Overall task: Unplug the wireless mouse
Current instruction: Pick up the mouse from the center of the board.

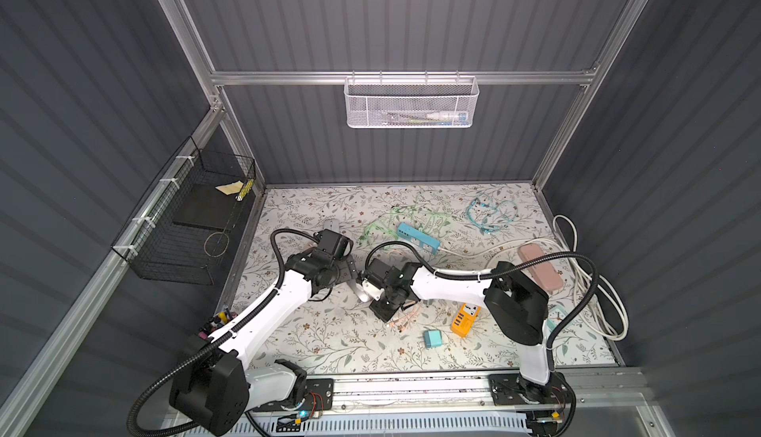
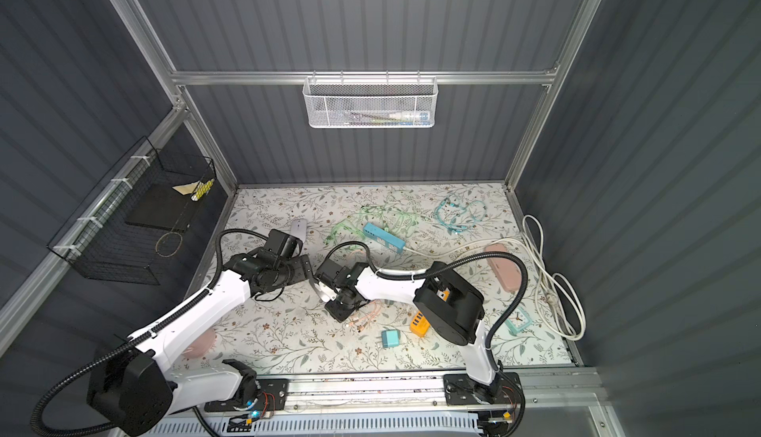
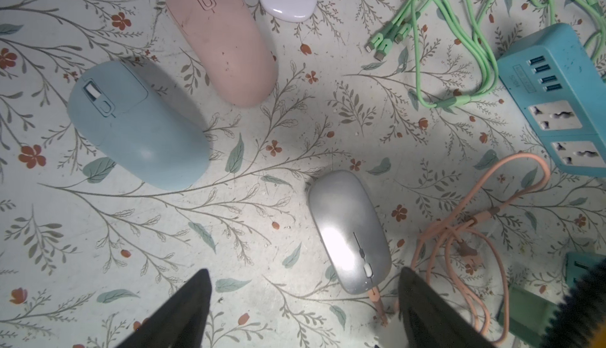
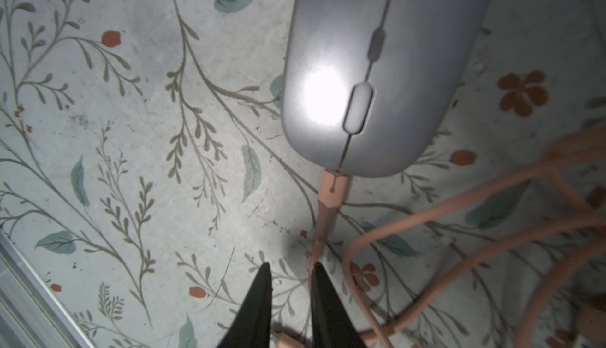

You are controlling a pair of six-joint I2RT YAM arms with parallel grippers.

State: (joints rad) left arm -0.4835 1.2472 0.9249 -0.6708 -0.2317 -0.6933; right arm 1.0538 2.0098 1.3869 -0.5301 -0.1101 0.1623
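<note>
Okay, the silver mouse [image 3: 351,231] lies flat on the floral mat [image 1: 329,344] between my two arms; the plug [image 4: 334,189] of the pink cable [image 4: 426,218] is seated in its front end, and the cable runs off in loose loops beside it. My left gripper [image 3: 305,270] is spread wide above the mat, grasping nothing, one finger either side of the mouse's plugged end. My right gripper [image 4: 290,266] is nearly closed with a slit between the tips, the cable lying against one fingertip [image 4: 323,284] just behind the plug; I can't tell whether it's pinched.
</note>
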